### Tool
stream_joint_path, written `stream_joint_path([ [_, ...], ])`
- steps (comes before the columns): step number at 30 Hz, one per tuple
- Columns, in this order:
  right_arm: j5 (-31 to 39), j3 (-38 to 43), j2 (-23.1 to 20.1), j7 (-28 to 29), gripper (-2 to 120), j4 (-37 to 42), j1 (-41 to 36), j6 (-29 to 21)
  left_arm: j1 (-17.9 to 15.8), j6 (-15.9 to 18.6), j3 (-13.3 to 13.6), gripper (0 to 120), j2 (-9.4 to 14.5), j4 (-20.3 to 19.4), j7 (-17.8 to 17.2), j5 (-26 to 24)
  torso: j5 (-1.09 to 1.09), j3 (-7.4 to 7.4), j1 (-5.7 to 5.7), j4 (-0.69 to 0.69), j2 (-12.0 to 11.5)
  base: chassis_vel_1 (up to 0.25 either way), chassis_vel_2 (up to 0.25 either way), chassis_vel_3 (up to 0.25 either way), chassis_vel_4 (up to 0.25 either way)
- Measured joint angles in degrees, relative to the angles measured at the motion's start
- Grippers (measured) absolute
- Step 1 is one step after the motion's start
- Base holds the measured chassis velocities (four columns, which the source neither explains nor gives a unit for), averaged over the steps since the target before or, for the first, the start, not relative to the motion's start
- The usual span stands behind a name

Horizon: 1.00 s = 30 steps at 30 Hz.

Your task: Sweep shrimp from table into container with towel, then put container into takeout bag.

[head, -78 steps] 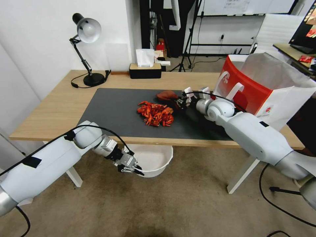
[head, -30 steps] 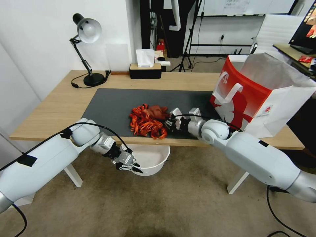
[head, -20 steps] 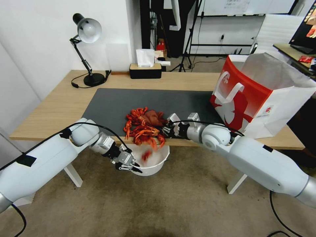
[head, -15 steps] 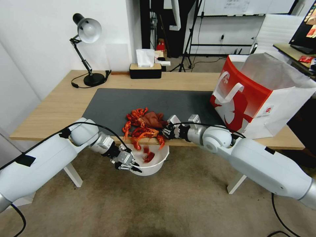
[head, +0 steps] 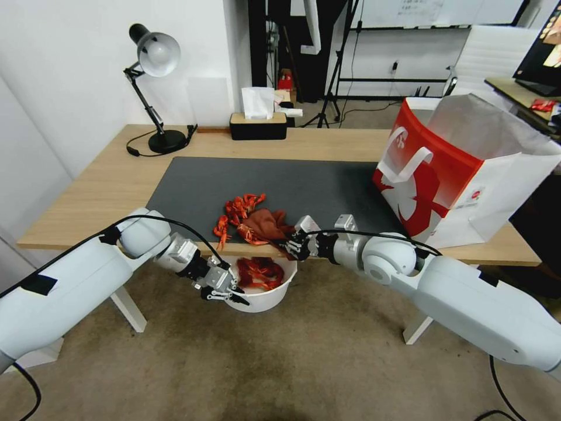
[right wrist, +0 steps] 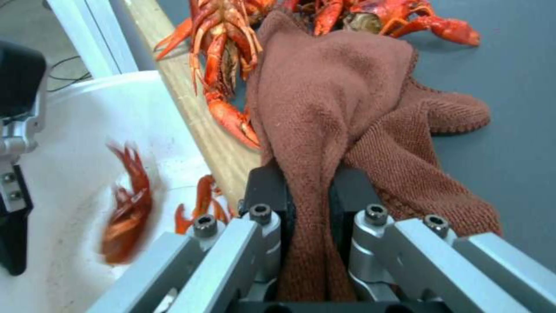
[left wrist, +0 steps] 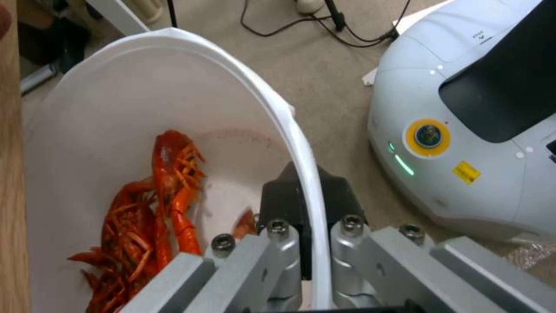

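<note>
Mid-sweep: the right end effector [right wrist: 310,191] pinching the towel [right wrist: 342,108] must drag the remaining shrimp [head: 236,211] off the desk [head: 105,181] edge into the container [head: 266,298], whose rim the left end effector [left wrist: 310,204] clamps.

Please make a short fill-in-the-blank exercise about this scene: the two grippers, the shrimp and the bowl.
1. The right gripper is shut on the ____.
2. The left gripper clamps the rim of the white ____, held below the edge of the table.
3. Some shrimp lie in the bowl, while others rest on the dark grey ____.
4. The takeout bag stands on the robot's ____ side.

Missing words: towel; container; mat; right
</note>
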Motion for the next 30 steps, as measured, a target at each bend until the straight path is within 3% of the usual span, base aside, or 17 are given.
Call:
stream_joint_path([
  [20,-0.3,2.1,-5.1,-3.7,8,8.0,-2.8,0.0,0.2,0.0,-0.4,0,0.1,0.2,0.0,0.0,0.00,0.00,0.00,0.00,0.0,0.000,0.000,0.000,0.000],
  [30,1.4,8.7,-5.7,-3.9,8,9.5,-5.5,1.3,0.4,-0.1,-0.5,0,0.1,0.2,0.0,0.1,0.01,0.00,0.00,-0.01,0.0,0.000,0.000,0.000,0.000],
])
